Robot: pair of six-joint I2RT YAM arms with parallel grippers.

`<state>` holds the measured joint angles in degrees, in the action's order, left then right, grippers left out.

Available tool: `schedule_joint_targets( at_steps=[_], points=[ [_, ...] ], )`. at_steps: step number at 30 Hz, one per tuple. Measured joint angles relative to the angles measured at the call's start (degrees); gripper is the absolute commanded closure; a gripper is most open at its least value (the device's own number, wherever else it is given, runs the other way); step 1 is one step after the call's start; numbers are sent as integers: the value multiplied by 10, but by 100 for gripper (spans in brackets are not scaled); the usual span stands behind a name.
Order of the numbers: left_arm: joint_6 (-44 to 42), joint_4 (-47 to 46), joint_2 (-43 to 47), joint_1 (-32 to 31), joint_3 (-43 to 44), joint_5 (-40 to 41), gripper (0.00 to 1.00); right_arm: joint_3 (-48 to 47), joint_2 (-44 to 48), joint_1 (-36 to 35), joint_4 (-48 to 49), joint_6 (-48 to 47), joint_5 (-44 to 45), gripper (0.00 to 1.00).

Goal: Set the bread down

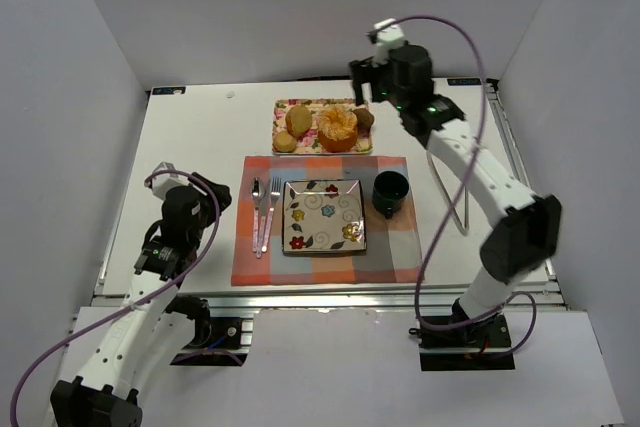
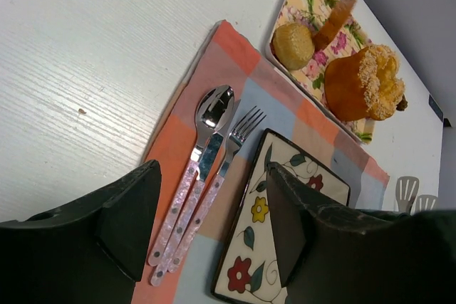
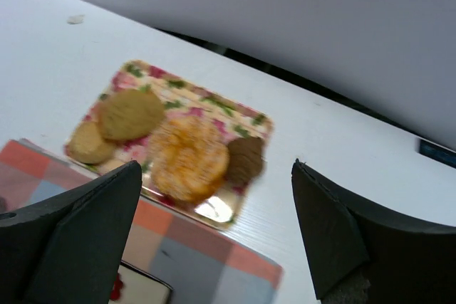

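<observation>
One bread [image 3: 187, 158] lies ahead of the spread right end effector [image 3: 215, 176].

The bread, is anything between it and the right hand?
Nothing visible does. The open right hand hangs above the tray with clear air down to the bread. A muffin sits close against the bread's side.

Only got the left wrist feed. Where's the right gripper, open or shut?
Observer: The right gripper is open and empty, raised over the far right end of the tray.
Operator: Anything right of the plate?
Observer: A dark cup stands on the placemat, just right of the plate.
Operator: What's behind the bread?
Observer: A small dark muffin sits on the tray close against the bread's right side.
</observation>
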<state>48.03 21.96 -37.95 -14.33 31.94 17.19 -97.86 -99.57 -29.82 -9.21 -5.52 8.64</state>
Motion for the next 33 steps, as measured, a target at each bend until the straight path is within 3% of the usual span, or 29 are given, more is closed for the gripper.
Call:
schedule_joint_targets(
  at_steps=[6,9,10,11,12,13,15,16,17,18,19,33],
  points=[
    [-4,-11,-12,0,1,-5,30,181,147,165,-1,-44,-78,15],
    [-6,-21,-17,0,1,-12,30,281,199,289,-31,-93,-168,37],
    [-6,-25,-19,0,1,-14,30,306,212,325,-42,-108,-191,57],
    [-6,-28,-22,0,1,-16,30,329,224,359,-56,-122,-217,68],
    [-6,-32,-24,0,1,-19,30,354,237,384,-71,-130,-247,89],
    [-6,-36,-25,0,1,-21,30,362,242,410,-79,-143,-258,93],
    [-7,-43,-29,0,1,-26,30,383,250,449,-101,-155,-297,85],
    [-7,-46,-30,0,1,-30,30,395,252,475,-115,-168,-320,49],
    [-8,-47,-32,0,1,-32,30,398,252,483,-120,-170,-326,20],
    [-9,-47,-32,0,1,-33,31,405,249,498,-132,-183,-337,20],
    [-9,-49,-32,0,1,-35,31,411,245,509,-143,-187,-342,11],
    [-8,-65,-20,0,1,-52,31,503,181,517,-139,-186,-339,11]
  ],
)
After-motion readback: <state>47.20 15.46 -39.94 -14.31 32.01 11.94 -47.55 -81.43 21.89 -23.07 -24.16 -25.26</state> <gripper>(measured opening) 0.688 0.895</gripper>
